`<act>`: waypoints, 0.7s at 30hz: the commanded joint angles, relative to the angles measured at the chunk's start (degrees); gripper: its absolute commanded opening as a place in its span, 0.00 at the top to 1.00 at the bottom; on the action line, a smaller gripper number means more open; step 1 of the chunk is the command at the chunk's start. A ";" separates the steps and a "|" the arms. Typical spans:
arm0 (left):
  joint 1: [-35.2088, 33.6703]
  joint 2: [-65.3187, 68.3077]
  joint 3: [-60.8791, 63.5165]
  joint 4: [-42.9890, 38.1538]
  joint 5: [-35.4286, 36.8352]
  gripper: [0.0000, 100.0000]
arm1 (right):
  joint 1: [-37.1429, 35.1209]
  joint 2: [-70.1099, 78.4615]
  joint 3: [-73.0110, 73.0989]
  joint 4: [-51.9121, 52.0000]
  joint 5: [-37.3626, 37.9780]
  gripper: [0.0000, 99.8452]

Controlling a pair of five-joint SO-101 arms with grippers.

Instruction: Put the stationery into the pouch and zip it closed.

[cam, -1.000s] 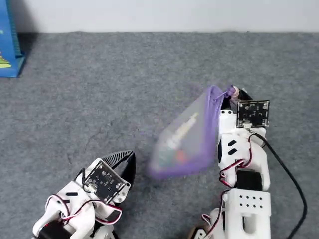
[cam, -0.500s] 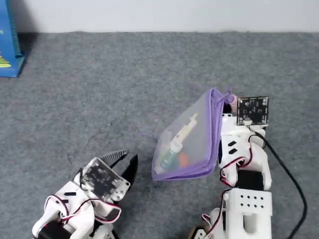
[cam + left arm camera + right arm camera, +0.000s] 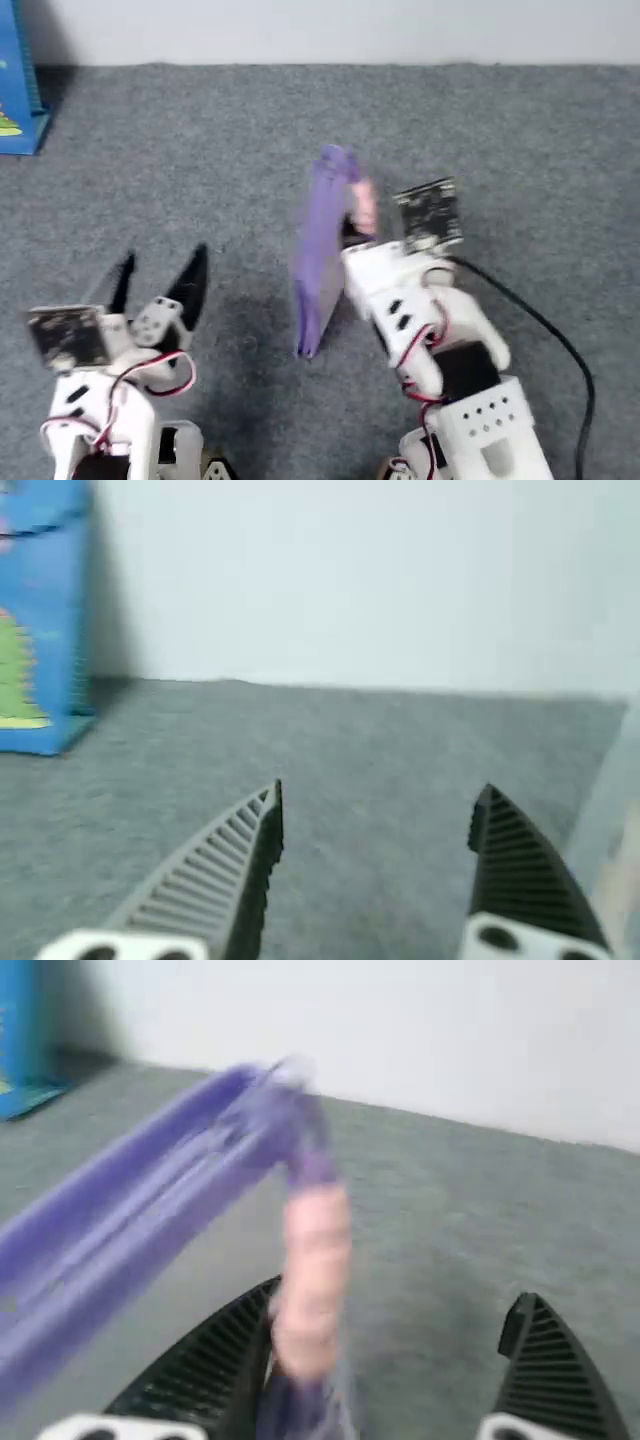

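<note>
Caught purple pouch up on edge beside right claw.
Found left claw spread, empty; farther on, right claw spread too, pink pull tab against one jaw. Judged pouch light, floppy, slick: best pinched along zipper seam.

Open passage over the grey worktop ahead of the left hand, fingers spread. Purple pouch upright and edge-on, just beside the right hand, walling off the lane between both hands. Blue box at the far left edge, well apart.
</note>
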 commanded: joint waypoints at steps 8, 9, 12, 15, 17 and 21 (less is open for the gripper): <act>-10.90 -0.70 -10.15 -1.58 4.13 0.71 | -4.79 -0.40 -3.96 4.00 -0.44 0.67; -10.90 -0.70 -10.15 -1.58 4.13 0.71 | -4.79 -0.75 -3.96 4.88 -0.44 0.67; -10.90 -0.70 -9.80 -1.49 4.13 0.71 | -4.53 -3.47 -3.96 7.60 -0.44 0.67; -10.73 -0.70 -9.89 0.62 4.13 0.71 | -2.59 -7.69 -3.60 10.07 -0.26 0.67; -10.73 -0.70 -9.98 1.93 4.22 0.71 | -1.01 -10.68 -3.52 12.97 -0.44 0.68; -10.64 -0.70 -9.89 3.69 4.13 0.83 | 0.66 -16.92 -1.14 16.75 -0.35 0.83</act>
